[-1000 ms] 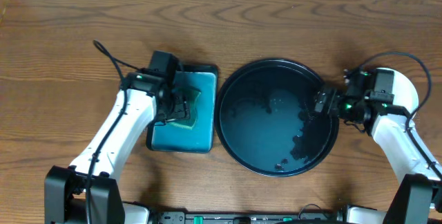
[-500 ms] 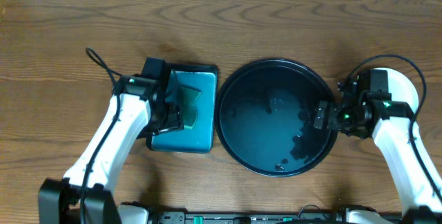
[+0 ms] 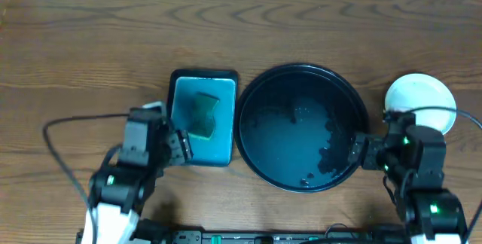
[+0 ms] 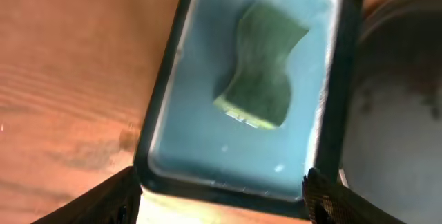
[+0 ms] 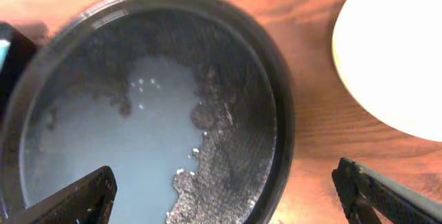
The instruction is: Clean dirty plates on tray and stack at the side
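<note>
White round shallow plates [image 3: 420, 99] sit at three o'clock, off the glossy black round tray [image 3: 271, 97]; we see only the top one. We judge them light, stiff, wet-slick: pinch the rim. Left gripper [image 3: 179, 144] and right gripper [image 3: 360, 152] gape wide, empty.

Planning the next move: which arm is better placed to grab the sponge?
Left. The open left gripper sits by the teal tray holding the sponge; the right gripper is beyond the black tray.
</note>
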Robot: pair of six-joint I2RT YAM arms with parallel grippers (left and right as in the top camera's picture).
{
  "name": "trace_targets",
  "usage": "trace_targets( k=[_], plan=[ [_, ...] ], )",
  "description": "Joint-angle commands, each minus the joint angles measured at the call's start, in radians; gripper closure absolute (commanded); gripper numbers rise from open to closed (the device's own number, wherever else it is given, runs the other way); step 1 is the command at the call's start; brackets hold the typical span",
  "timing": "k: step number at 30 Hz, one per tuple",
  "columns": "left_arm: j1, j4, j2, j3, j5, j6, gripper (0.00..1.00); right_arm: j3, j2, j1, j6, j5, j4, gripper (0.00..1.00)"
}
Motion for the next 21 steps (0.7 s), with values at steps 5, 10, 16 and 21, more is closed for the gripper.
trace_targets(
  k=[5, 10, 16, 21],
  plan=[
    [0.004, 0.019, -0.233, -0.069, -0.005, -0.023, 0.24, -0.019, -0.098, 0.007, -0.008, 0.022, -0.013, 0.01],
    [0.004, 0.017, -0.226, -0.069, -0.005, -0.023, 0.24, -0.019, -0.098, 0.007, -0.008, 0.022, -0.014, 0.01],
    [0.004, 0.016, -0.218, -0.069, -0.005, -0.023, 0.24, -0.019, -0.098, 0.007, -0.008, 0.022, -0.014, 0.01],
    [0.004, 0.017, -0.218, -0.069, -0.005, -0.023, 0.24, -0.019, -0.098, 0.007, -0.008, 0.022, -0.014, 0.01]
  ],
)
